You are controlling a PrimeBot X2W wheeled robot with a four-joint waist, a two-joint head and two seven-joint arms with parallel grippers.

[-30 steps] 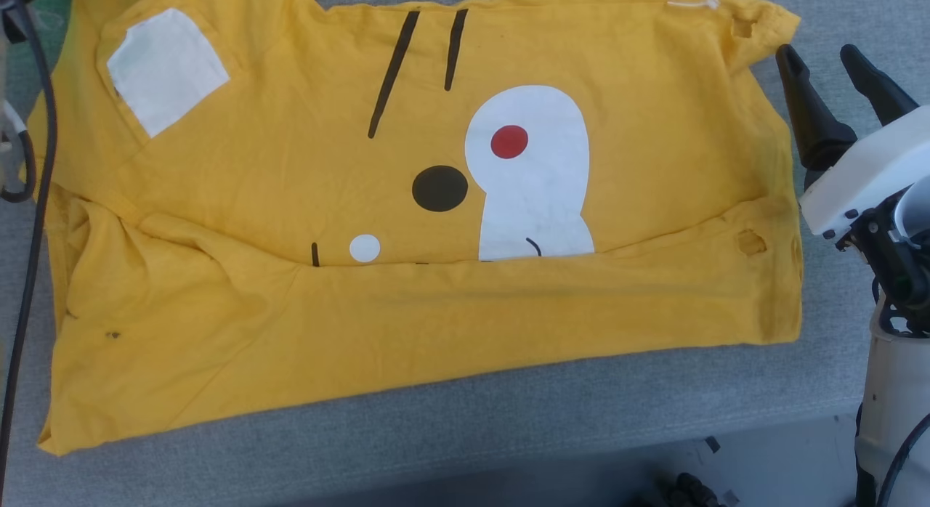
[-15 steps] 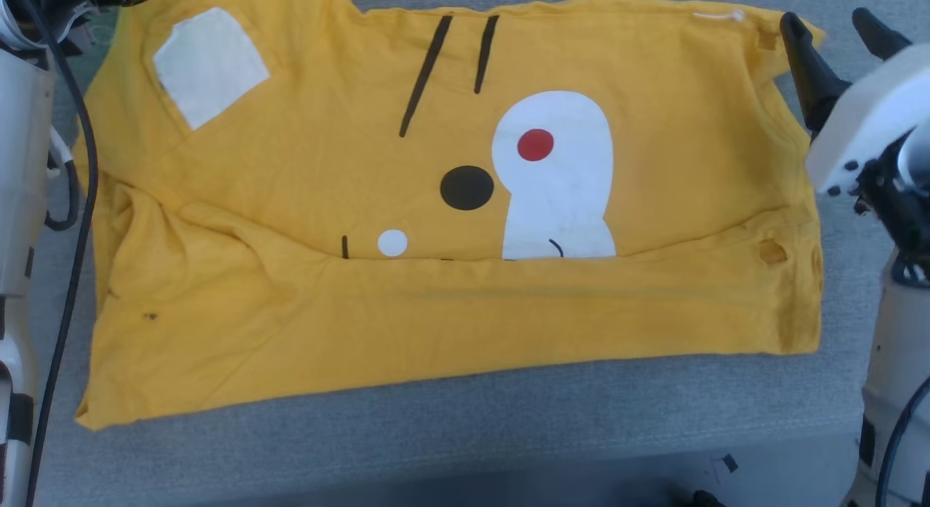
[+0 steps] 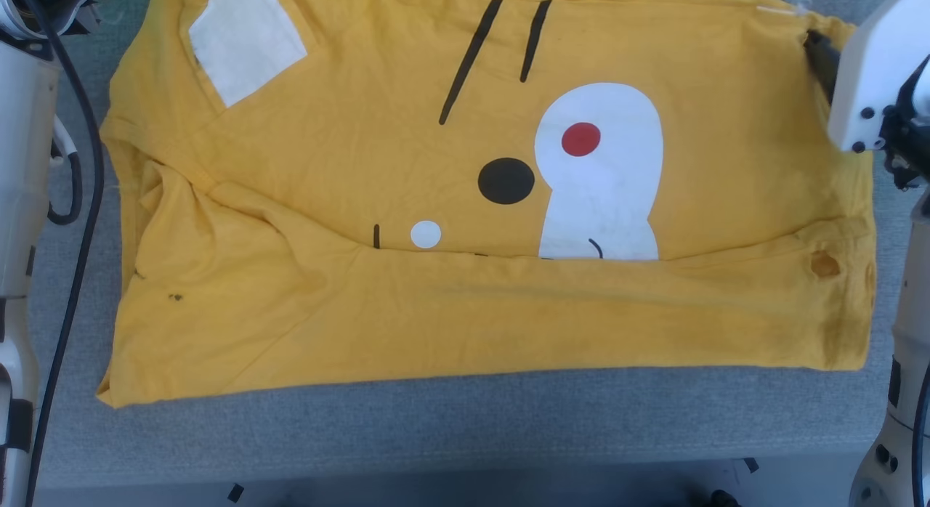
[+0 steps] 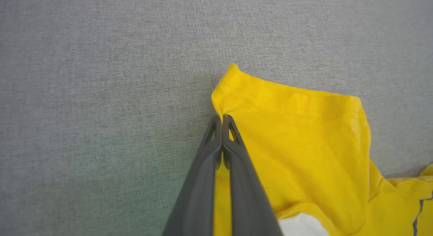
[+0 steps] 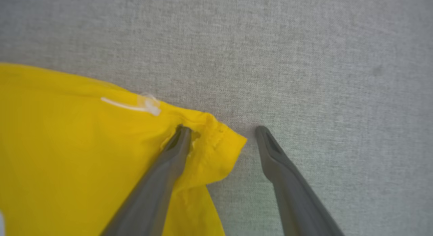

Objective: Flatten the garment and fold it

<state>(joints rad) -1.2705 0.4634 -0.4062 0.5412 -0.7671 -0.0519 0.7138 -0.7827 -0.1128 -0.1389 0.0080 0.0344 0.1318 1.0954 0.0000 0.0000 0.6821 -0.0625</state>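
Observation:
The garment [image 3: 436,325], a yellow T-shirt, lies spread on the grey table [image 3: 450,434] with its near part folded up over the print. The white shape [image 3: 599,180] with its red dot sits right of centre, and a white patch [image 3: 243,42] lies at the far left. My left gripper [image 4: 221,118] is shut on the hem of the garment's sleeve [image 4: 297,141]. My right gripper [image 5: 223,131] is open at the far right corner [image 5: 226,148]. One fingertip [image 5: 182,134] rests on the cloth beside a small hole; the other is over bare table.
My pale left forearm [image 3: 22,165] and a black cable [image 3: 83,224] run along the table's left side. The white right wrist housing [image 3: 872,78] stands over the garment's right edge. A hole [image 3: 825,264] shows near the right hem. The table's front edge [image 3: 465,474] is close below.
The head camera has shifted, so the whole picture moved. My right gripper has gone from beside the garment's right edge to over its far right corner. The garment lies as before.

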